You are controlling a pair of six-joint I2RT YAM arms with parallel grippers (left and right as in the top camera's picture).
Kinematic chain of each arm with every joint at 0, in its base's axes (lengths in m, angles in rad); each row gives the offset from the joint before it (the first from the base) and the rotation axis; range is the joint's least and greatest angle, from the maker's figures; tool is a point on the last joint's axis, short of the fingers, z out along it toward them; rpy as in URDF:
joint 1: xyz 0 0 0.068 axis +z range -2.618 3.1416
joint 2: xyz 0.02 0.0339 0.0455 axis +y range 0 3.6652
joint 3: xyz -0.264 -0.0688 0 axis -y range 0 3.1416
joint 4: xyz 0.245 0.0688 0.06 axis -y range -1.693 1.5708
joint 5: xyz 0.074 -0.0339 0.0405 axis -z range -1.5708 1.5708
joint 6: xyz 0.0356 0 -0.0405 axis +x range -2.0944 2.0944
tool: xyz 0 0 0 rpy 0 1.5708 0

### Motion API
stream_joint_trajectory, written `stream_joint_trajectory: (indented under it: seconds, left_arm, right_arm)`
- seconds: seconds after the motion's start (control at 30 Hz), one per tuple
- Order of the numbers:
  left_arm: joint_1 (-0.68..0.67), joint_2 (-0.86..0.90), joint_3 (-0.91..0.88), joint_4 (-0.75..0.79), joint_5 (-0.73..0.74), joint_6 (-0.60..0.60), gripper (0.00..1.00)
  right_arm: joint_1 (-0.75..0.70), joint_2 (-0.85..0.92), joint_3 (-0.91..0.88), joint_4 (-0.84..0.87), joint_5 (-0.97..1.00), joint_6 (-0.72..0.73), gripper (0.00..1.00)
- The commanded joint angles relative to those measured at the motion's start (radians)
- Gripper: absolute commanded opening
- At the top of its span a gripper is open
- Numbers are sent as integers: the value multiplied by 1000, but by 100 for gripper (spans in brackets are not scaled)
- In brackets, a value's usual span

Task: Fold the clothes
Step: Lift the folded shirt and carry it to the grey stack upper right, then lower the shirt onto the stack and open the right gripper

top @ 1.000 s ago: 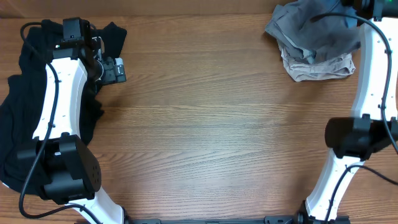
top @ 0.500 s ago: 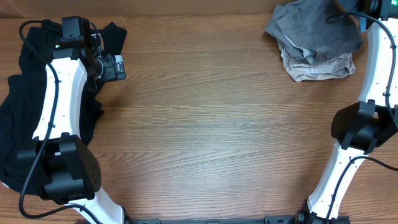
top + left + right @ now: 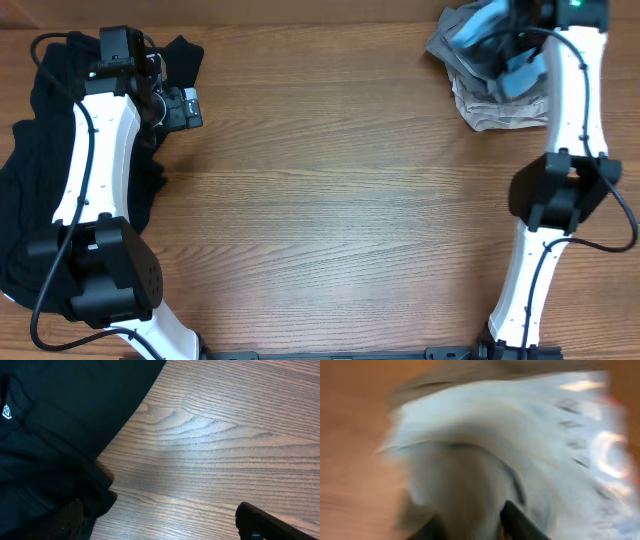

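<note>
A large black garment (image 3: 25,170) lies bunched at the table's left edge, and its hem shows in the left wrist view (image 3: 55,435). My left gripper (image 3: 178,108) is open at that hem (image 3: 157,522), one finger over the black cloth and the other over bare wood. A grey garment (image 3: 455,45) lies on a beige one (image 3: 500,108) at the far right. My right gripper (image 3: 500,50) is over this pile. The right wrist view is blurred. It shows pale blue-grey fabric (image 3: 530,435) with a fold between the fingers (image 3: 477,520). I cannot tell whether they grip it.
The wooden table top (image 3: 340,200) spreads between the two arms. The left arm (image 3: 95,150) lies across the black garment. The right arm (image 3: 570,130) runs up the right edge to the pile at the far edge.
My right arm has swung in from the far right corner, and its gripper is now over the grey and beige pile. The left arm and the black garment have not moved.
</note>
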Motion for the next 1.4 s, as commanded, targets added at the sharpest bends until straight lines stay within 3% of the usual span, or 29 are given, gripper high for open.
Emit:
stream_joint_trajectory:
  seconds: [0.0,0.07,0.13,0.5,0.53,0.9,1.03,1.13,1.37]
  left_arm:
    - [-2,10,-3,4,12,-21,100]
    - [-2,10,-3,3,12,-21,100]
    - [-2,10,-3,0,19,-21,100]
    - [-2,10,-3,0,29,-21,100]
    - [-2,10,-3,0,30,-21,100]
    - [-2,10,-3,1,29,-21,100]
    - [-2,10,-3,1,28,-21,100]
    - [-2,10,-3,1,29,-21,100]
    - [-2,10,-3,1,29,-21,100]
  right_arm:
    - [56,-2,16,-71,-154,13,34]
    - [79,-12,16,-107,-150,35,36]
    - [96,-27,17,-134,-149,58,54]
    - [116,-246,17,-161,-150,398,89]
    - [119,-269,17,-169,-150,406,99]
    - [128,-546,17,-299,-147,661,100]
    - [128,-600,17,-453,-219,905,100]
    - [128,-607,16,-457,-345,1049,100]
    - [126,-604,14,-472,-350,1006,100]
